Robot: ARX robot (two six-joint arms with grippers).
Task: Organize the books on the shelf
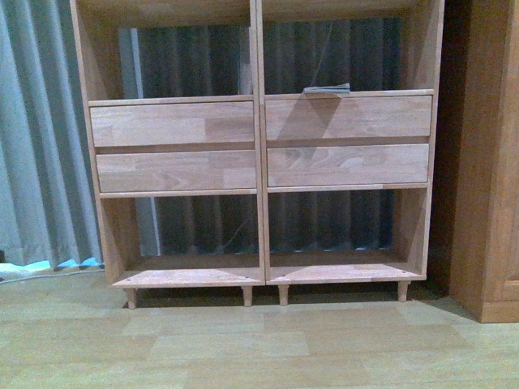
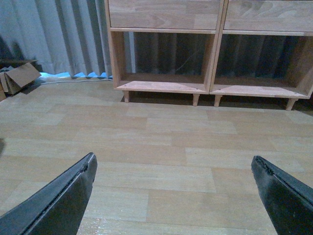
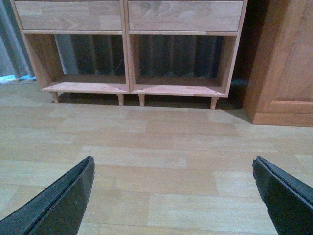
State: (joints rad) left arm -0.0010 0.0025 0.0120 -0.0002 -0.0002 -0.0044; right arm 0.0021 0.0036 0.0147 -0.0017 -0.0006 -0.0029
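Left gripper (image 2: 172,157) and right gripper (image 3: 172,159) wide open, empty, over floor (image 2: 161,132). Book (image 1: 327,89) flat on shelf (image 1: 258,162), well apart from both.

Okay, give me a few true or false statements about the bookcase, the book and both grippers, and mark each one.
1. A thin book lies flat in the upper right compartment of the shelf. True.
2. The left gripper holds a book. False: its jaws stand wide apart with nothing between them.
3. The right gripper is open and holds nothing. True.
4. The darker cabinet stands left of the shelf. False: it stands to the right of the shelf.
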